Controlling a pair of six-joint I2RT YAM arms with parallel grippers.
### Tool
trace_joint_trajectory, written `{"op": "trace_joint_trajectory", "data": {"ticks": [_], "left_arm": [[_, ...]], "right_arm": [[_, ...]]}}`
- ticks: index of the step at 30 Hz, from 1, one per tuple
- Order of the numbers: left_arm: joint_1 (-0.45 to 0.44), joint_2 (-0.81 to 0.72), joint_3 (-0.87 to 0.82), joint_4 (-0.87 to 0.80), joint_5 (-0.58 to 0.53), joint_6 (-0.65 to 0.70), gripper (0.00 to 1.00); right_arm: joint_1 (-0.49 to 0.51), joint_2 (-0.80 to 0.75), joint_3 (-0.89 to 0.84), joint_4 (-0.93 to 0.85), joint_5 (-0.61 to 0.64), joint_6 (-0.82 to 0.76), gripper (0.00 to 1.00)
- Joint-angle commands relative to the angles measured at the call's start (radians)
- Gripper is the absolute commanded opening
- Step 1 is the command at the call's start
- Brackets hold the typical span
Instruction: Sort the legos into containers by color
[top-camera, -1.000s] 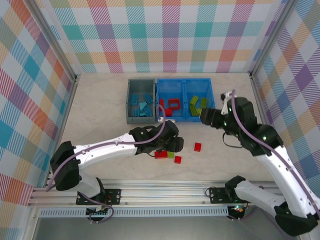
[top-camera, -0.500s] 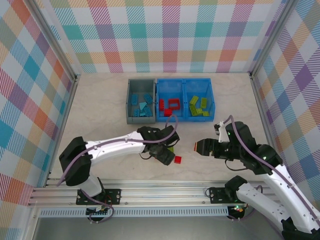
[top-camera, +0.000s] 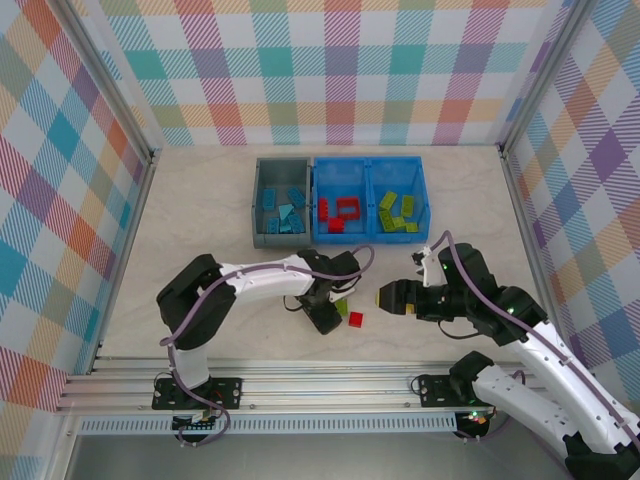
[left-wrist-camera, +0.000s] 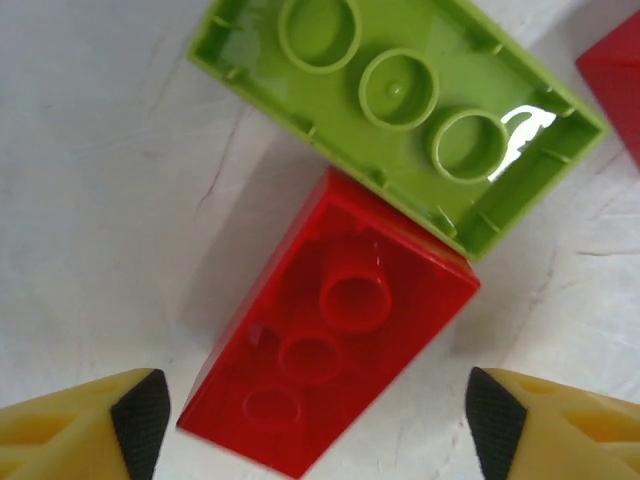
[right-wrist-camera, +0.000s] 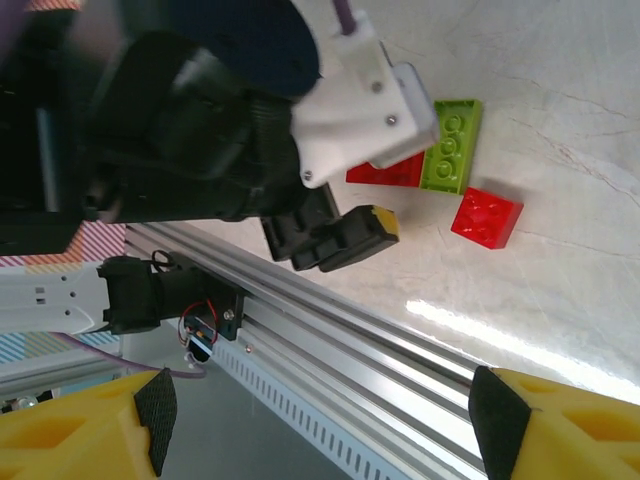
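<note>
Left gripper (left-wrist-camera: 318, 420): fingers apart, flanking a red brick (left-wrist-camera: 330, 320) on the table, well apart from the grey bin (top-camera: 258, 205) and blue bin (top-camera: 345, 161). A green brick (left-wrist-camera: 400, 110) touches its far end.

Risk: the red brick lies skewed to the fingers, so closing may twist it loose or drag the green one.

Right gripper (right-wrist-camera: 325, 410): fingers apart, empty, near the left gripper. Collision is possible.
</note>
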Motion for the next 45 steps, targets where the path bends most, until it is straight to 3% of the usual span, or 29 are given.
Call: {"op": "trace_joint_trajectory", "data": {"ticks": [1,7,9,14,19,22,25,33,40,45], "left_arm": [[0.021,0.007,0.004,0.033,0.014,0.028,0.69],[0.021,-0.019,-0.012,0.079,-0.005,-0.010,0.31],[0.021,-0.052,-0.014,0.076,-0.016,-0.030,0.25],[0.055,-0.211,0.061,0.015,-0.059,-0.120,0.25],[0.162,-0.221,0.264,-0.028,-0.030,-0.202,0.27],[0.209,-0.120,0.437,-0.050,-0.024,-0.233,0.27],[0.238,0.037,0.650,-0.096,-0.089,-0.261,0.27],[0.343,0.444,1.144,-0.151,-0.162,-0.374,0.26],[0.357,0.599,1.247,-0.039,-0.208,-0.368,0.26],[0.383,0.668,1.282,0.013,-0.169,-0.435,0.26]], "right_arm": [[0.005,0.000,0.006,0.034,-0.016,0.019,0.79],[0.007,0.016,-0.002,0.053,-0.011,0.023,0.78],[0.008,0.016,0.001,0.055,-0.006,0.022,0.78],[0.034,0.020,0.031,0.064,0.057,-0.017,0.76],[0.168,0.061,0.090,0.136,0.292,-0.103,0.74],[0.278,0.086,0.094,0.231,0.498,-0.159,0.72],[0.348,0.122,0.084,0.327,0.647,-0.187,0.72],[0.410,0.204,0.084,0.482,0.782,-0.190,0.73],[0.409,0.256,-0.027,0.737,0.839,-0.187,0.77],[0.410,0.322,0.004,0.745,0.853,-0.169,0.77]]}}
